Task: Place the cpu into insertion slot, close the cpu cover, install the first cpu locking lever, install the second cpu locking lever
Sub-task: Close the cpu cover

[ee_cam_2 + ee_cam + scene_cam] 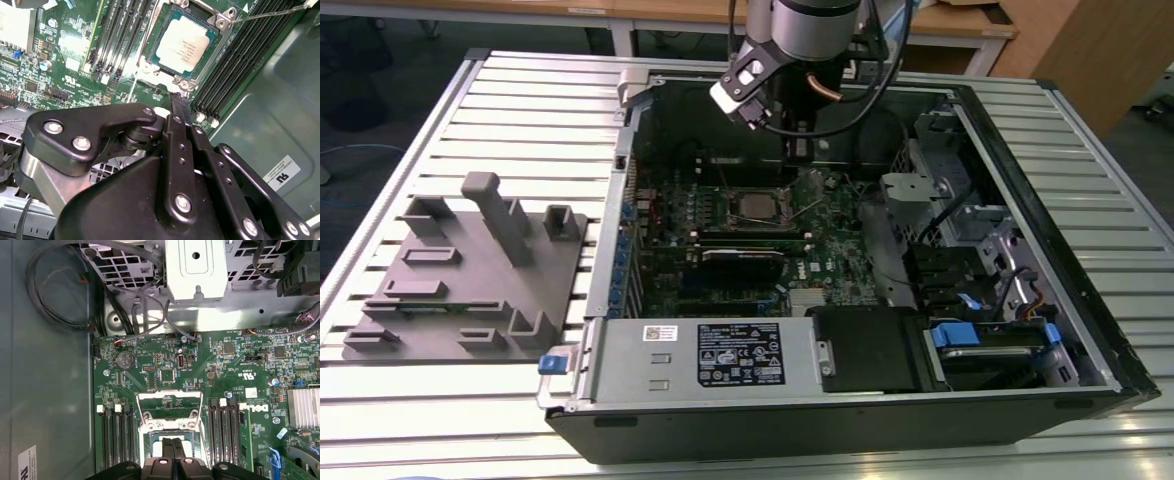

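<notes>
The cpu (182, 44), a silvery square chip, lies flat in the insertion slot (218, 22) on the green motherboard. In the exterior view the slot (754, 205) sits mid-board under the arm. The cpu cover (170, 393), a silver frame with a cut-out centre, stands swung back off the slot, with board showing through it. My gripper (179, 100) is shut with nothing between its fingers (168, 450). It hovers at the slot's edge, between the chip and the cover. A thin wire locking lever (272, 12) stands raised beside the slot.
Rows of black memory slots (116, 435) flank the socket on both sides. A finned heat sink (305, 407), a metal drive cage (197, 270) and looped cables (55, 285) crowd the case. A grey fixture tray (467, 270) lies on the table at the exterior view's left.
</notes>
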{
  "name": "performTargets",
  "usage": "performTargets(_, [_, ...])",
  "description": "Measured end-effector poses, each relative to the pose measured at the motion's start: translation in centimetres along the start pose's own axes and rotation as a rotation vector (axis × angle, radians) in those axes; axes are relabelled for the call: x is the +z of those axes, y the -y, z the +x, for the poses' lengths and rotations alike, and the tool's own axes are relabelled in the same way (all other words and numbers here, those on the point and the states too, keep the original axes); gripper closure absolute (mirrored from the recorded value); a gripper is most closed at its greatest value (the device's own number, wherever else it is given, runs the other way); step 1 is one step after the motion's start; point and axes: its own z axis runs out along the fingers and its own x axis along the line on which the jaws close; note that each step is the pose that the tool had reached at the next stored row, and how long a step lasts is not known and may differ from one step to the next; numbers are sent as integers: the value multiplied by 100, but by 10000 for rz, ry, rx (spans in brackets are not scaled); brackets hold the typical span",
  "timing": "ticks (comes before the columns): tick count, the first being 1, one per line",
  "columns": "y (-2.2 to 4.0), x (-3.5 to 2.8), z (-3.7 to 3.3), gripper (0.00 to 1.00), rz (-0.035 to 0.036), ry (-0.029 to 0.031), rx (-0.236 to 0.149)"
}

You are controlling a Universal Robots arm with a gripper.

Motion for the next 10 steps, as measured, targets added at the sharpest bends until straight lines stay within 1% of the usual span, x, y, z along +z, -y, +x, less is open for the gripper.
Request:
performTargets(1, [-2, 0, 0, 89, 23, 0, 0])
performTargets(2, [-6, 1, 0, 89, 152, 12, 6])
performTargets(3, [-9, 3, 0, 89, 305, 22, 14])
performTargets(4, [-10, 3, 1, 89, 388, 28, 19])
performTargets(9, [-10, 3, 0, 89, 473, 33, 23])
performTargets(10, [-14, 4, 1, 89, 474, 33, 22])
